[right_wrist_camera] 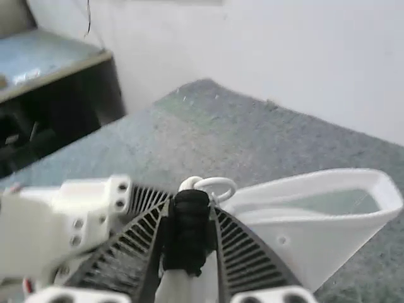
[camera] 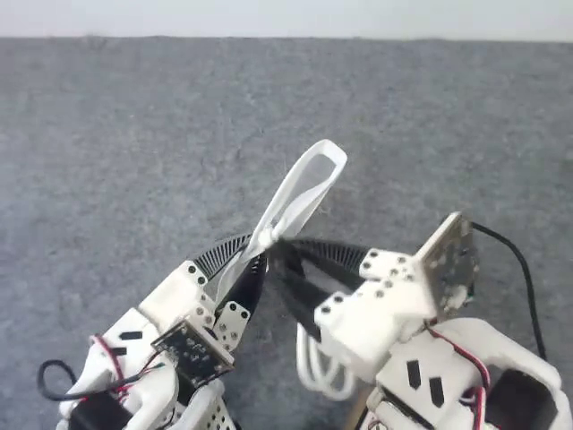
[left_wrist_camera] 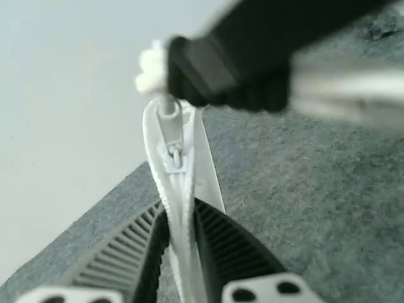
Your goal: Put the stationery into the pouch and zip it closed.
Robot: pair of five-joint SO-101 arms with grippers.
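**Both grippers clamped on the lifted pouch**

Nearest the camera in the high view, the two arms sit side by side, with a coil of white cord from the zipper pull hanging beneath the right gripper. Their jaws meet just ahead of them. The left gripper (left_wrist_camera: 180,213) has its ribbed black fingers (left_wrist_camera: 227,243) clenched on the near zipper edge of the white pouch (camera: 309,184), so the fabric is pinched flat between them. Just past that grip, the zipper slider (left_wrist_camera: 173,158) sits on the closed teeth.

The right gripper (right_wrist_camera: 189,208) comes in from the other side, and its fingers are squeezed tight on the zipper pull (right_wrist_camera: 189,230), a dark tab with a small white cord loop (right_wrist_camera: 211,185) at its end.

Beyond both grips, the pouch slants up and away from the arms, its pale, translucent face framed by a white border. Whether its far end touches anything cannot be told.

Grey carpet (camera: 116,134) spreads beneath and beyond it, running back to a pale wall (camera: 286,16). A dark shelf unit (right_wrist_camera: 63,95) stands against that wall, off to one side.
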